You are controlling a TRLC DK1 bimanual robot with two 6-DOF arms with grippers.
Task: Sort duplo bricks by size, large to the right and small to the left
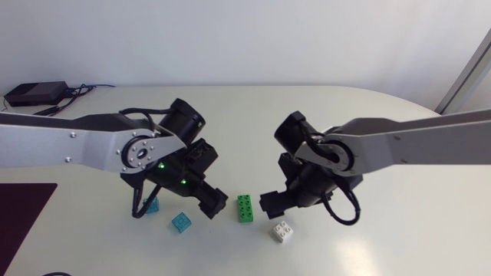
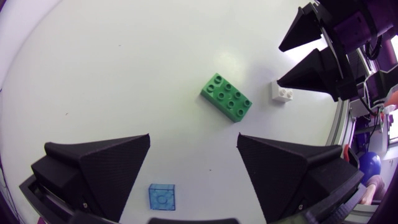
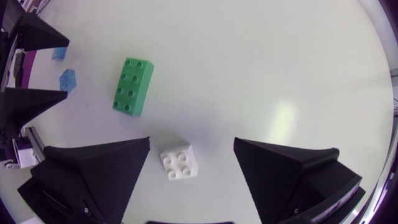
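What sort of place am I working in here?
Probably a robotics lab bench: a white table, the left arm and right arm over it, and toy bricks: a green brick, a white brick, two blue bricks.

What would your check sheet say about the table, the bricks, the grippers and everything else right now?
Surface: white table, smooth.
Job's things: large green brick mid-table; small white brick close beside it; first blue brick and second blue brick, both small, further left.
Clutter: dark mat at the left edge.
Grippers: left gripper open, holding nothing; right gripper open, holding nothing.
Cables: black box with cables, far left corner.
Surroundings: white wall behind the table; a person and a blue object at the edge of view.
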